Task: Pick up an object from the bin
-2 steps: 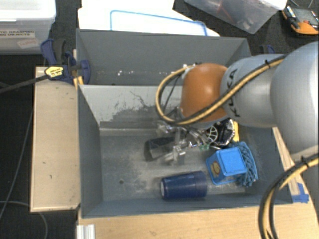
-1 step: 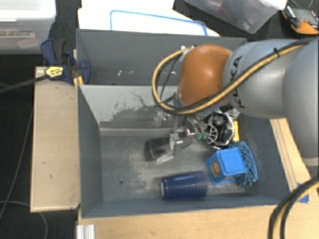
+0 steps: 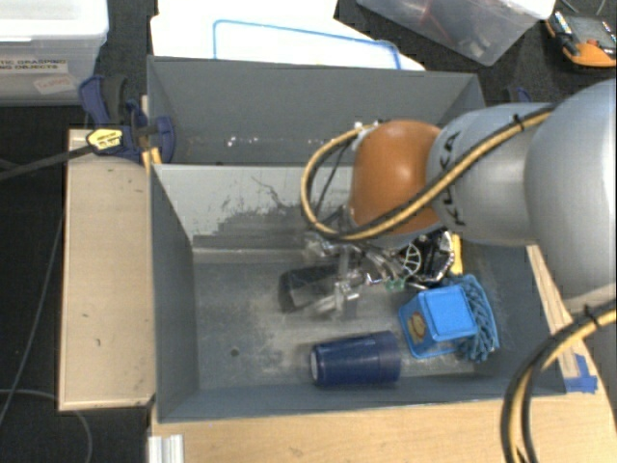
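Observation:
My gripper (image 3: 339, 278) is low in the middle of the bin, under the arm's orange cover. Directly at its left tip lies a small black block-shaped object (image 3: 301, 288) on the bin floor, touching or nearly touching the gripper. A dark blue cylinder (image 3: 356, 360) lies on its side near the front wall, just below the gripper. To the right sits a blue box-like object with blue netting (image 3: 446, 320) against its right side.
A black-and-white object with a yellow part (image 3: 432, 252) lies behind the blue box, partly hidden by the arm and its cables. The arm covers the bin's right rear. Bare floor stretches along the left side of the bin.

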`<action>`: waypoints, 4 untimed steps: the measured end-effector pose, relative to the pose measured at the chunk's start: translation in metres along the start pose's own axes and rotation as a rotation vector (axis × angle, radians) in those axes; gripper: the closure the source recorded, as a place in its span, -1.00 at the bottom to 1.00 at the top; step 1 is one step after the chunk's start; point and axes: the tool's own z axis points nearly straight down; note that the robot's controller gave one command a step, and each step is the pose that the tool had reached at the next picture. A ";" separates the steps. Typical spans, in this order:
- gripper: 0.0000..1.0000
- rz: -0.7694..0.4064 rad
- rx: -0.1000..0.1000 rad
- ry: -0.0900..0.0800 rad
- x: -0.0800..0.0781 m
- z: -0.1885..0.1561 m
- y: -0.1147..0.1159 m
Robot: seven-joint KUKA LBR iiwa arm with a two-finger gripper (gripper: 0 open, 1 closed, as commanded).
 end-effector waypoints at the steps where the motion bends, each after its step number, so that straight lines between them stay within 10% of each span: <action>1: -1.00 -0.017 0.003 -0.020 -0.005 0.003 0.004; 2: 1.00 -0.004 -0.001 -0.008 -0.002 0.000 0.001; 4: 1.00 -0.003 -0.001 -0.003 0.000 -0.009 0.001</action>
